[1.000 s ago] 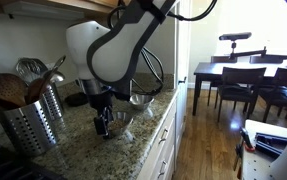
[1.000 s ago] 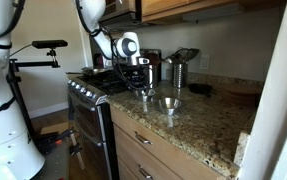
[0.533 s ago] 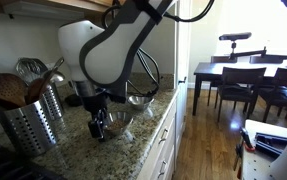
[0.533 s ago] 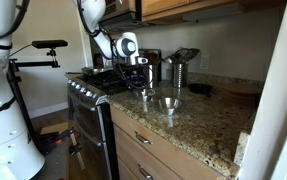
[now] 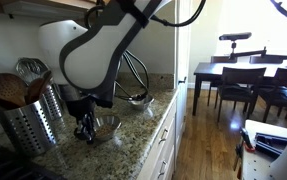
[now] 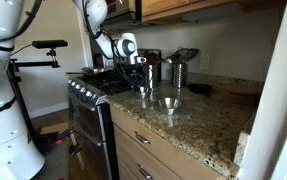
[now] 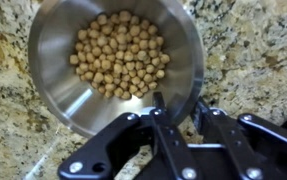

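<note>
The tool (image 7: 180, 105) stands at the rim of a steel bowl (image 7: 58, 95), with one finger (image 7: 158, 100) inside the wall and the other outside. The jaws are still closing on this thin rim, so the bowl will be pinched at one side only. The bowl rests on the granite countertop (image 7: 253, 50) and holds a heap of chickpeas (image 7: 121, 55) that covers its bottom.

The main danger is the grip itself. It takes only one side of the rim, and the load sits well apart from the fingers (a smooth steel wall gives little friction). If the bowl is lifted, it may turn in the jaws, dip on the far side and let the chickpeas roll out. A fast or jerky move would make this more probable.

In an exterior view the bowl (image 5: 105, 124) sits between a utensil holder (image 5: 28, 125) and a second steel bowl (image 5: 138, 100), with the front edge of the countertop near. A careless sideways swing could strike one of these neighbours, or carry spilled chickpeas over the edge to the floor.
</note>
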`<state>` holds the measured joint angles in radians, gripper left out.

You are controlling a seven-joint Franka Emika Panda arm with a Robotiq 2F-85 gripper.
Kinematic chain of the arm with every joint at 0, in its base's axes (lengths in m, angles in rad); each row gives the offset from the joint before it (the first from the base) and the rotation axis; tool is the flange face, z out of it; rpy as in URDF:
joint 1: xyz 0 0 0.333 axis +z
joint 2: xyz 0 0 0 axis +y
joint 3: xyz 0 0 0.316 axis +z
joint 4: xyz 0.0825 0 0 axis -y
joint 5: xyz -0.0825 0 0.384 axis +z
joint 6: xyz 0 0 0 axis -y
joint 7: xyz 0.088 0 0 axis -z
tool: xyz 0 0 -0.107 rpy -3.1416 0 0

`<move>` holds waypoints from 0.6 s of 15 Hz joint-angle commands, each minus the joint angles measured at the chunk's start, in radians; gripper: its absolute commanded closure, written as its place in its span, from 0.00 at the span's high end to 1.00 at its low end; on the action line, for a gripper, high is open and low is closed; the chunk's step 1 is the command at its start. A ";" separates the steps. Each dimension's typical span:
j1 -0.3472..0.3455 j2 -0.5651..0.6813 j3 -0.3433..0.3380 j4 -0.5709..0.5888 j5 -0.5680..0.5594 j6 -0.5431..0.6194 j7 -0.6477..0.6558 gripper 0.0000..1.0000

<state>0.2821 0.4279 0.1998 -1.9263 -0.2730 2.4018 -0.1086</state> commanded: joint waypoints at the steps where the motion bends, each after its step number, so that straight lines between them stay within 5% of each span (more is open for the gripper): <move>1: 0.015 0.013 -0.013 0.031 -0.016 -0.030 -0.003 0.16; 9: 0.009 0.002 -0.027 0.022 -0.014 -0.018 0.001 0.09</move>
<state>0.2932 0.4312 0.1853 -1.8989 -0.2736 2.3915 -0.1096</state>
